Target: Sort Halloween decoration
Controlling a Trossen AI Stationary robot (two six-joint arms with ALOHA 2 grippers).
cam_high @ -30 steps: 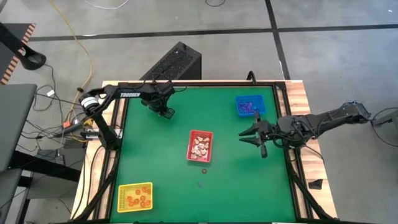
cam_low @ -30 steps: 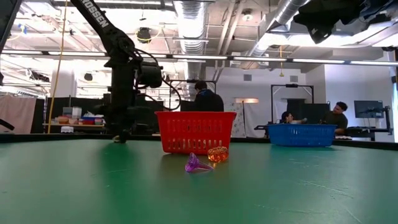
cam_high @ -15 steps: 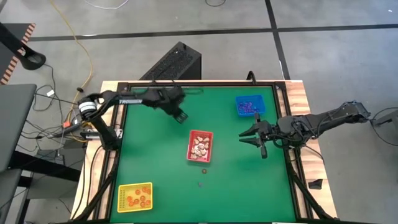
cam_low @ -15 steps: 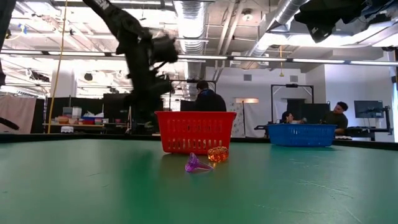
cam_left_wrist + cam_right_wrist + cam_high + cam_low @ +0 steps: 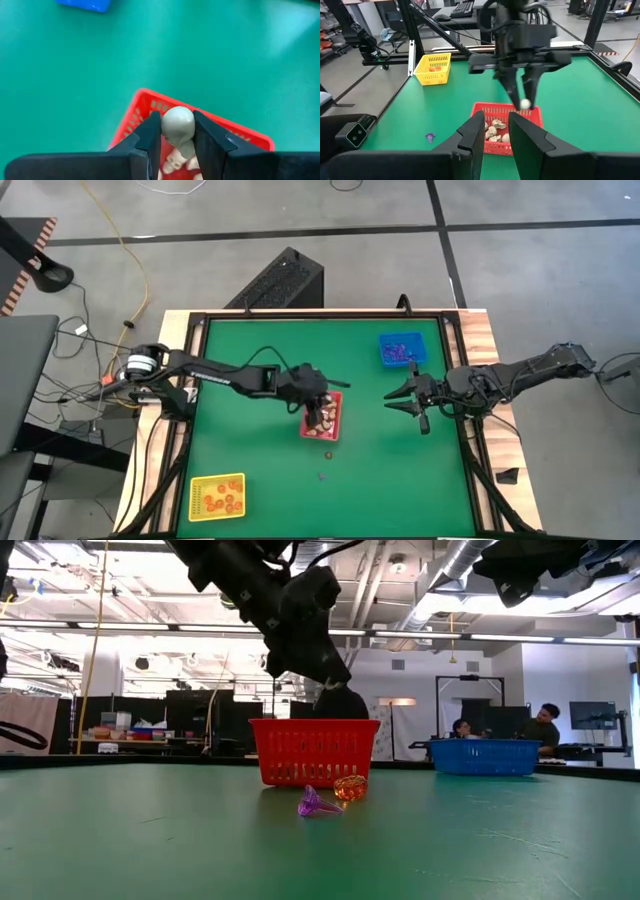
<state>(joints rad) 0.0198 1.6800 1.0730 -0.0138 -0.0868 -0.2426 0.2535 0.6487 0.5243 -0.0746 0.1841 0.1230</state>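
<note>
Table: a green felt-covered rectangular table top [image 5: 260,450] is seen, on which three small rectangular plastic baskets stand well apart.
Left arm: the left gripper [image 5: 177,137] is held above the red slotted plastic basket [image 5: 322,416] in the middle of the table; its two dark fingers [image 5: 150,134] are partly closed on a small cream skull-shaped trinket [image 5: 178,126], which is clamped between the pads.
Right arm: the right gripper [image 5: 400,397] waits beside the red basket, toward the table's right edge; its fingers are seen parted with nothing between them.
Step in hand: the cream trinket is judged to be ready for dropping among the cream pieces [image 5: 495,131] already in the red basket.
How to do it well: the fingers should be kept over the basket's middle, clear of its rim, and lowered a little before being opened, so that the piece does not bounce out.
Other trays: purple pieces lie in the blue plastic basket [image 5: 402,349]; orange pieces lie in the yellow plastic basket [image 5: 218,496].
Left to sort: a small translucent orange pumpkin-like trinket [image 5: 350,788] and a small translucent purple trinket [image 5: 318,805] lie on the felt just beside the red basket.
</note>
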